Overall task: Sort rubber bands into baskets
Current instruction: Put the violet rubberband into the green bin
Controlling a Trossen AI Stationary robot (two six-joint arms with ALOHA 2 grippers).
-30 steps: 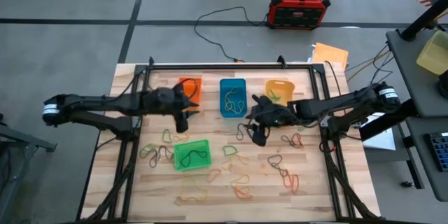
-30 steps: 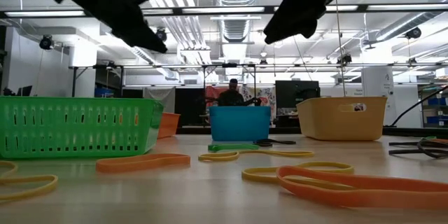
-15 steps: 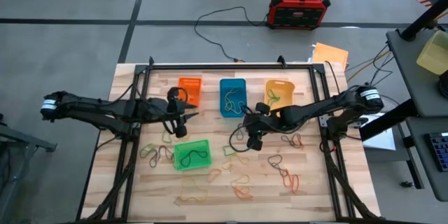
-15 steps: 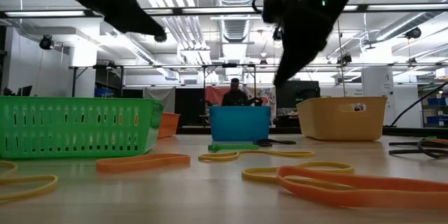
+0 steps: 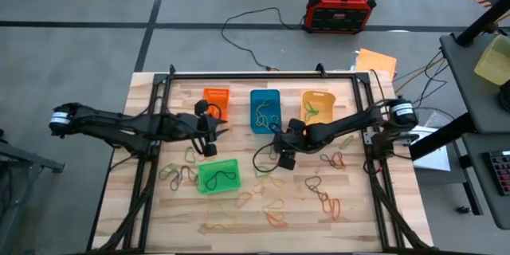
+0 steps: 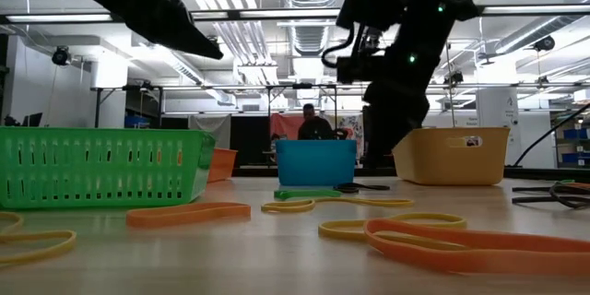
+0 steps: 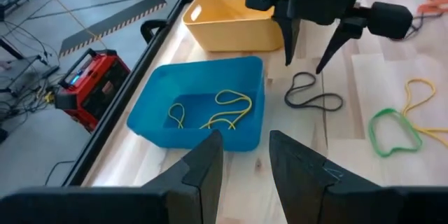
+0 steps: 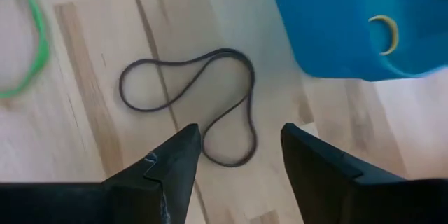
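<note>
Two slim arms, dark throughout, matt black links and joints. Left arm [image 5: 119, 125]: pale grey-white band at its outer end, 9 o'clock side of the table. Right arm [image 5: 351, 123]: same pale band at its outer joint, 3 o'clock side. Black cable loops arch off both wrists. Small green indicator lights on the right arm's wrist housing. Left gripper [image 7: 243, 164]: two broad, flat, black tapered fingers. Right gripper [image 8: 241, 161]: same fingers, lightly scuffed edges.
</note>
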